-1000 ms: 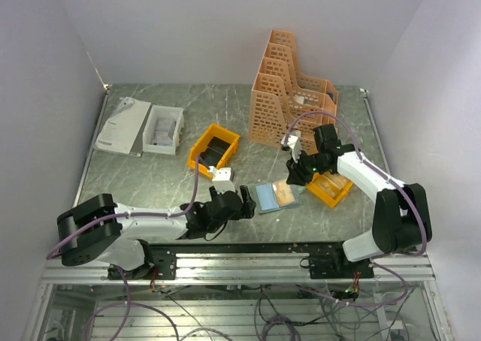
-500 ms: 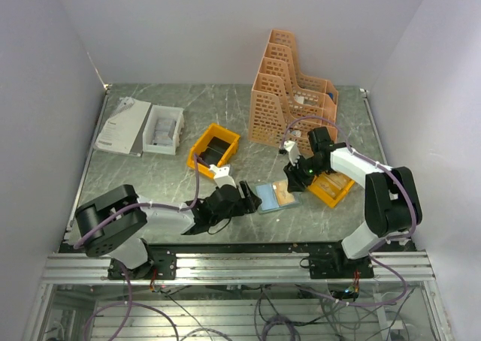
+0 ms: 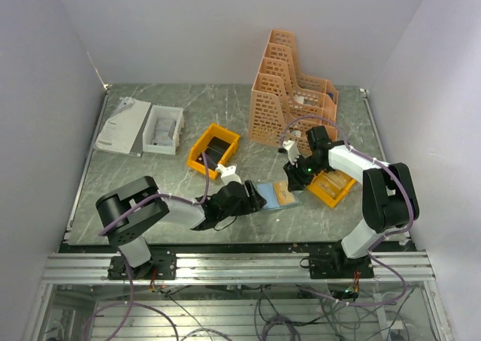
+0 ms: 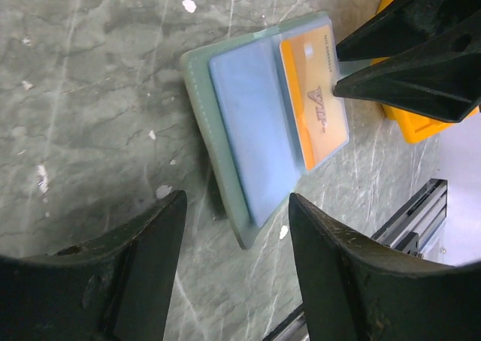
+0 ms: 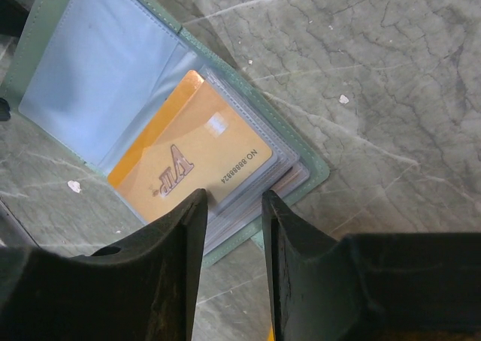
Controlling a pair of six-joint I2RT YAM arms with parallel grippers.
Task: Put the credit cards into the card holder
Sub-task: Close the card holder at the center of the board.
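Note:
The grey-green card holder (image 3: 264,197) lies open on the table, bluish inside. In the left wrist view (image 4: 218,142) its blue pocket faces up. An orange VIP credit card (image 5: 188,164) sits in a clear sleeve on its right half; it also shows in the left wrist view (image 4: 316,93). My left gripper (image 3: 252,198) is open and empty, low at the holder's left edge (image 4: 237,228). My right gripper (image 3: 293,177) has a narrow gap between its jaws, with its tips (image 5: 234,206) over the stacked sleeves' outer edge, holding nothing.
A small orange bin (image 3: 331,187) with tan flat things stands right of the holder. An orange lattice file rack (image 3: 289,93) is behind. A yellow bin (image 3: 214,149), a white box (image 3: 163,128) and white papers (image 3: 122,125) lie at the left.
My left gripper has slid right to the holder's left edge. My right gripper has come down onto the holder's right half. The holder has stayed put.

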